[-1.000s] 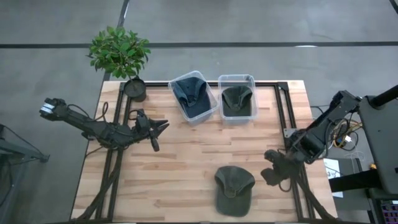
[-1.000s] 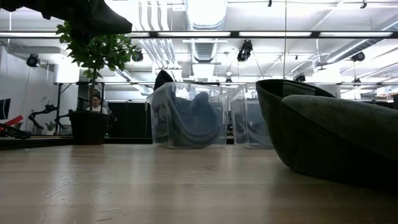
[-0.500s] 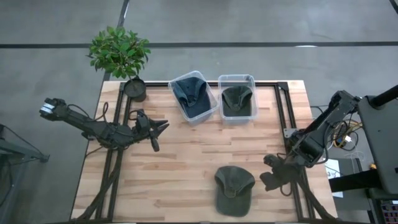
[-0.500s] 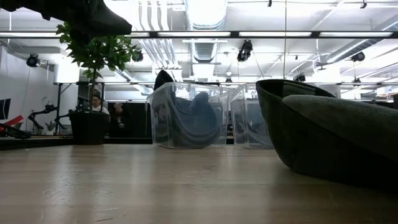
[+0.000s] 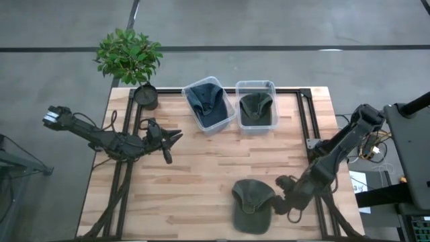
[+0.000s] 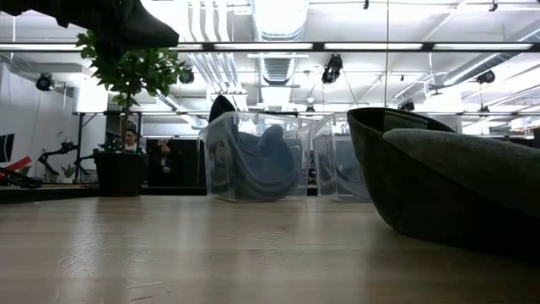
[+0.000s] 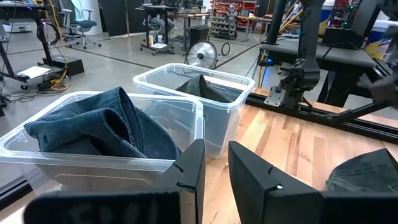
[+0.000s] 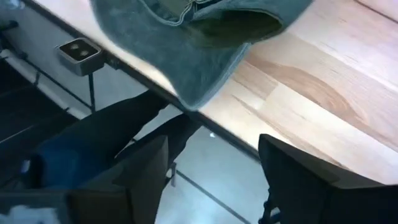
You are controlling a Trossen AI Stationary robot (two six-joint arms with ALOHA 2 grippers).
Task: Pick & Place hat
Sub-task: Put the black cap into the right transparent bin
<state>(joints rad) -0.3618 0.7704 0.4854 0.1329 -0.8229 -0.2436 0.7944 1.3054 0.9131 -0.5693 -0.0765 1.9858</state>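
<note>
A wooden desk (image 5: 201, 168) is seen from above, with 2 dark robot arms. An olive-green hat (image 5: 252, 205) lies loose near the front edge of the desk, right of centre. It has not been gripped or lifted. Its brim is judged to point toward the front edge and its crown toward the bins, so the long axis runs front to back, though this is not sharply shown.

At the back of the desk, 2 clear plastic bins are set side by side. A blue hat is held in the left bin (image 5: 209, 103) and a green hat in the right bin (image 5: 256, 103), so 2 placements appear finished and 1 hat appears left to do. The green bin is judged the likely target.

The right gripper (image 5: 281, 200) is placed just beside the loose hat's right side, low over the desk. In its wrist view the fingers (image 8: 308, 177) are seen spread apart with nothing between them.

The left gripper (image 5: 171, 138) waits over the desk's left half, well apart from the hat, with its fingers (image 7: 191, 177) slightly apart and empty.

A potted plant (image 5: 132, 59) stands at the back left corner.
</note>
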